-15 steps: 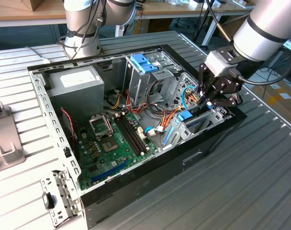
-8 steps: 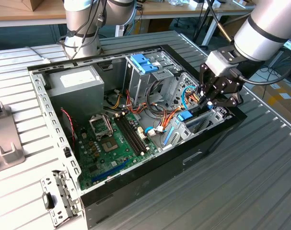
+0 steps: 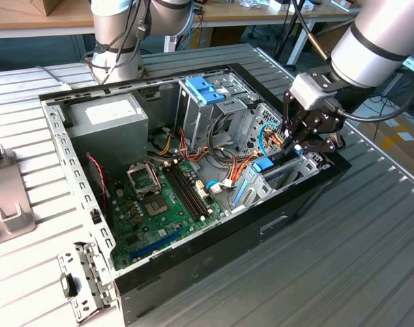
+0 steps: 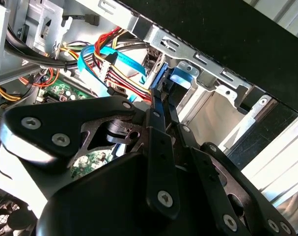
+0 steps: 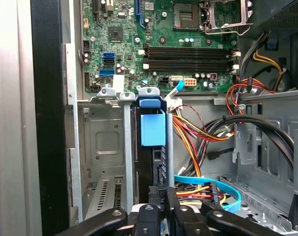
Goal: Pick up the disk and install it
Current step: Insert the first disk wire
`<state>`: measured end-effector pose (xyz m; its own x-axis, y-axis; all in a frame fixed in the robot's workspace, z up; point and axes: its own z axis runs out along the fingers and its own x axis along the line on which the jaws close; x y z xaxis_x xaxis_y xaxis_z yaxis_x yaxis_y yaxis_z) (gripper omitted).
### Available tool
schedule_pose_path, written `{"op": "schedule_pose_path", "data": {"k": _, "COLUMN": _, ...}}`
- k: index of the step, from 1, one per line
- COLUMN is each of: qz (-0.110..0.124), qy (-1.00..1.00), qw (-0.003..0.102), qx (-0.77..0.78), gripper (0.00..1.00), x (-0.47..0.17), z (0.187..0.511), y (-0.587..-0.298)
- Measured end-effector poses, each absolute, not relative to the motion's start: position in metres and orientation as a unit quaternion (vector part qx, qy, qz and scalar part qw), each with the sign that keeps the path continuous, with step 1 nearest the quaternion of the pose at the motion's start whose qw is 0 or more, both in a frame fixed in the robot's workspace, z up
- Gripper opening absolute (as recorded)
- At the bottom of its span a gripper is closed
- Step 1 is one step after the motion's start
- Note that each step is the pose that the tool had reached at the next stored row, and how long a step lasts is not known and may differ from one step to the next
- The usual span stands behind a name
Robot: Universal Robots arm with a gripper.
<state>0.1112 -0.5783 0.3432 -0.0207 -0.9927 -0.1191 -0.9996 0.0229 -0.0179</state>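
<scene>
- Gripper (image 3: 297, 145) was down inside the open case (image 3: 213, 235), at its corner on the exterior view's right.
- Fingers (image 5: 161, 199) pinched the disk (image 5: 152, 147) by its edge.
- Disk stood on edge in the drive bay (image 5: 102, 147), beside the cables (image 5: 198, 132) and near the motherboard (image 5: 163, 44).

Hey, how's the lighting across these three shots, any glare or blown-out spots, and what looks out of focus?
In the exterior view the light is even, with soft glare on the arm's pale shell. In the second wrist view the ribbed table beside the case is washed out and the dark gripper up close looks soft. In the first wrist view the motherboard is sharp, while the pale strip along the case edge is overexposed.
</scene>
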Motion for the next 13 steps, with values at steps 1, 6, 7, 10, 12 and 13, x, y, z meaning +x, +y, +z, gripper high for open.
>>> {"op": "schedule_pose_path", "data": {"k": 1, "qz": 0.035, "qy": 0.714, "qw": 0.049, "qx": -0.698, "gripper": 0.17, "x": 0.1112, "z": 0.3434, "y": -0.5773}}
{"op": "schedule_pose_path", "data": {"k": 6, "qz": 0.035, "qy": 0.714, "qw": 0.049, "qx": -0.698, "gripper": 0.17, "x": 0.1111, "z": 0.3433, "y": -0.5806}}
{"op": "schedule_pose_path", "data": {"k": 7, "qz": 0.035, "qy": 0.714, "qw": 0.049, "qx": -0.698, "gripper": 0.17, "x": 0.1112, "z": 0.343, "y": -0.5818}}
{"op": "schedule_pose_path", "data": {"k": 10, "qz": 0.035, "qy": 0.714, "qw": 0.049, "qx": -0.698, "gripper": 0.17, "x": 0.1112, "z": 0.3413, "y": -0.5842}}
{"op": "schedule_pose_path", "data": {"k": 12, "qz": 0.035, "qy": 0.714, "qw": 0.049, "qx": -0.698, "gripper": 0.17, "x": 0.1112, "z": 0.3403, "y": -0.5843}}
{"op": "schedule_pose_path", "data": {"k": 13, "qz": 0.035, "qy": 0.714, "qw": 0.049, "qx": -0.698, "gripper": 0.17, "x": 0.1112, "z": 0.3401, "y": -0.5843}}
